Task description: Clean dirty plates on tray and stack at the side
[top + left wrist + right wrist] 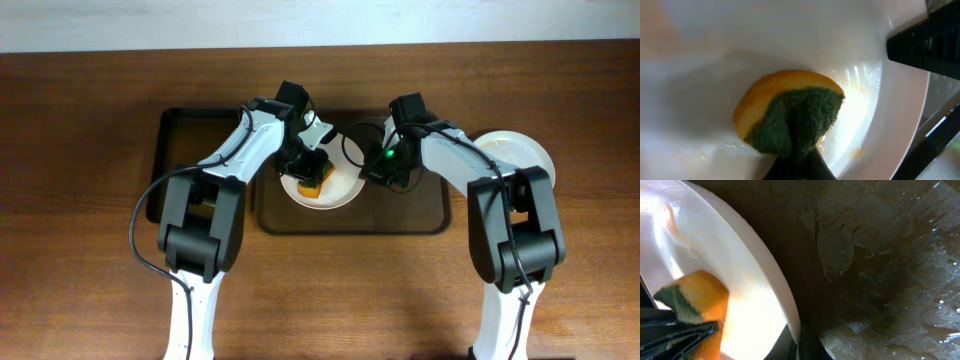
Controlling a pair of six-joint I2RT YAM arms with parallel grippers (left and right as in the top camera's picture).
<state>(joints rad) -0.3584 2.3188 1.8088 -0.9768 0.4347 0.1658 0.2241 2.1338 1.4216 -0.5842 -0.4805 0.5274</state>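
Tray sits mid-table toward the far edge, with a black tray sticking out past its left end and a side plate just off its right end. Wood table shows wide along the near edge and at both ends. Plate lies left of centre in the tray, whose floor is wet. Left gripper is clamped on a sponge pressed on the plate's wet, faintly orange-smeared face. Right gripper looks pinched on its right rim, though that view is tight.

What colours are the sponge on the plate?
The sponge is orange-yellow with a dark green scrub layer; left wrist view shows it best.
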